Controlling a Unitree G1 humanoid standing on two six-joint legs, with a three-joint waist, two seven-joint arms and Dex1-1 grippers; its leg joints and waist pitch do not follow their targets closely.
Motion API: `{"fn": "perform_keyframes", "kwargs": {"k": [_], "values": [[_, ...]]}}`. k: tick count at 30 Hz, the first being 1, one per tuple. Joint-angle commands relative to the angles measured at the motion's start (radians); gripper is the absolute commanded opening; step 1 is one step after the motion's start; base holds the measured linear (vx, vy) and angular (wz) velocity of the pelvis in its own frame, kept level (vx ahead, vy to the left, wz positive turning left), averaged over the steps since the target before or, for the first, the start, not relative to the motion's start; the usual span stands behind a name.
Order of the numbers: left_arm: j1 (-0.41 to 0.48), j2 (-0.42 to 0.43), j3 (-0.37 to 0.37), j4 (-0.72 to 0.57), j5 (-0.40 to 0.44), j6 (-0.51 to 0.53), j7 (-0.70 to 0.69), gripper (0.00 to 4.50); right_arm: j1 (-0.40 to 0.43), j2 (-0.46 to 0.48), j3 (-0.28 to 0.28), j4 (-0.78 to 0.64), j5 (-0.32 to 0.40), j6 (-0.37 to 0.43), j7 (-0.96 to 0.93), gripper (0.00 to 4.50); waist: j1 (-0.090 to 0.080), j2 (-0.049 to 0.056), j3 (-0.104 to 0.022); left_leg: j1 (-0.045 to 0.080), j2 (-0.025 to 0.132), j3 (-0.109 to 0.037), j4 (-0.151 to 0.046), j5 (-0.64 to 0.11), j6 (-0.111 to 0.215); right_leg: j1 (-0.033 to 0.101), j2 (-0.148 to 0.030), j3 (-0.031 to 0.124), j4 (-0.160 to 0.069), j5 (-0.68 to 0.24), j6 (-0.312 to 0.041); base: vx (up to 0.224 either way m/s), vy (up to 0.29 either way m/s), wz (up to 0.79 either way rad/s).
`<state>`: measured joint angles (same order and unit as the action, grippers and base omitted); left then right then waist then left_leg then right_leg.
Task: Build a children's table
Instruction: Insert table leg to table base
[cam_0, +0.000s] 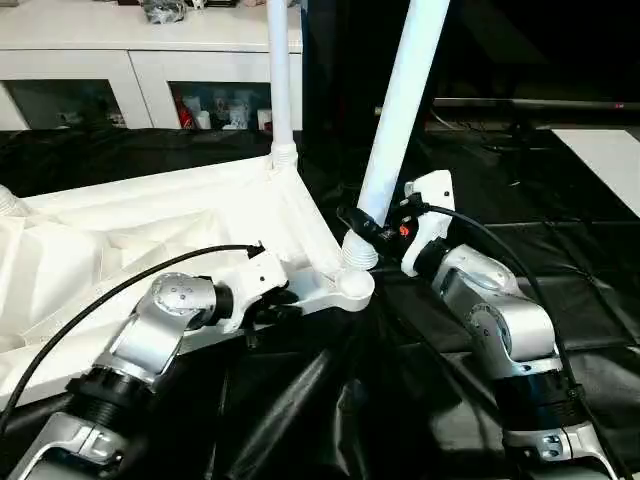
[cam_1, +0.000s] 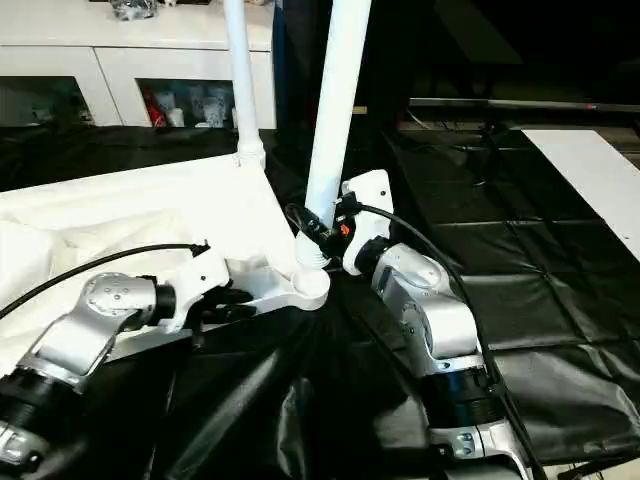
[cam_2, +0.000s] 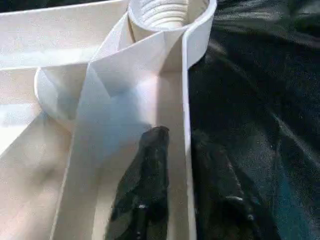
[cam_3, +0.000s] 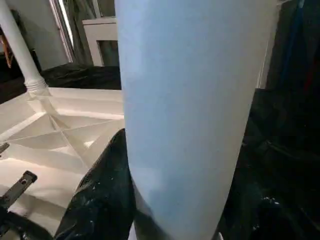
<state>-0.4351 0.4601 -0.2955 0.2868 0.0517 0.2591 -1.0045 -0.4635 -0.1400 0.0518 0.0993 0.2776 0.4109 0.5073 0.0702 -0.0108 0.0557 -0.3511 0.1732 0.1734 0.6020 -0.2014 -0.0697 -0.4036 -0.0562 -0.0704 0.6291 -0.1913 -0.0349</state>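
The children's table top (cam_0: 120, 240) lies upside down, ribbed underside up. One white leg (cam_0: 280, 80) stands upright in its far corner socket. A second leg (cam_0: 402, 110) is held tilted just behind the near corner socket (cam_0: 352, 285). My right gripper (cam_0: 372, 228) is shut on this leg just above its threaded end; in the right wrist view the leg (cam_3: 190, 110) sits against a black finger (cam_3: 102, 195). My left gripper (cam_0: 270, 305) clamps the top's edge beside that socket. In the left wrist view its fingers (cam_2: 145, 180) straddle the thin rim wall (cam_2: 186, 100).
A black sheet (cam_0: 560, 250) covers the large table under the work, rumpled at the near edge. A white cabinet with glass doors (cam_0: 130, 60) stands behind. A flat white panel (cam_0: 610, 150) lies at the far right. Black cables run along both forearms.
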Motion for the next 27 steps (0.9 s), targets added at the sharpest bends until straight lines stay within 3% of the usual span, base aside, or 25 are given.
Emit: {"fn": "perform_keyframes", "kwargs": {"k": [1,7,15,27], "values": [[0.010,0.001,-0.015,0.008,0.002,0.019,0.006,0.54,0.011,-0.014,0.020,-0.019,0.000,0.002,0.019,1.85,0.003,0.008,-0.062,-0.001,0.052,-0.022,-0.075,-0.155,0.006,0.056,-0.089,0.064,-0.086,-0.227,-0.152,0.000,0.000,0.00],[0.005,-0.016,-0.020,0.015,-0.001,0.022,0.003,0.05,0.028,-0.051,0.051,-0.036,-0.002,0.048,0.067,1.85,0.005,0.008,-0.059,-0.001,0.051,-0.022,-0.075,-0.177,0.007,0.056,-0.091,0.064,-0.094,-0.280,-0.140,0.000,0.000,0.00],[-0.004,-0.016,-0.023,0.028,-0.002,0.012,-0.006,0.00,0.021,-0.090,0.057,-0.021,-0.001,0.080,0.094,1.85,0.009,0.009,-0.062,-0.001,0.052,-0.022,-0.073,-0.159,0.008,0.056,-0.090,0.064,-0.090,-0.240,-0.148,0.000,0.000,0.00],[-0.013,-0.017,-0.021,0.043,-0.005,0.007,-0.009,0.00,-0.013,-0.053,0.042,0.085,0.012,0.067,0.095,1.85,0.010,0.008,-0.060,0.001,0.053,-0.022,-0.075,-0.171,0.005,0.053,-0.091,0.063,-0.093,-0.280,-0.146,0.000,0.000,0.00]]}}
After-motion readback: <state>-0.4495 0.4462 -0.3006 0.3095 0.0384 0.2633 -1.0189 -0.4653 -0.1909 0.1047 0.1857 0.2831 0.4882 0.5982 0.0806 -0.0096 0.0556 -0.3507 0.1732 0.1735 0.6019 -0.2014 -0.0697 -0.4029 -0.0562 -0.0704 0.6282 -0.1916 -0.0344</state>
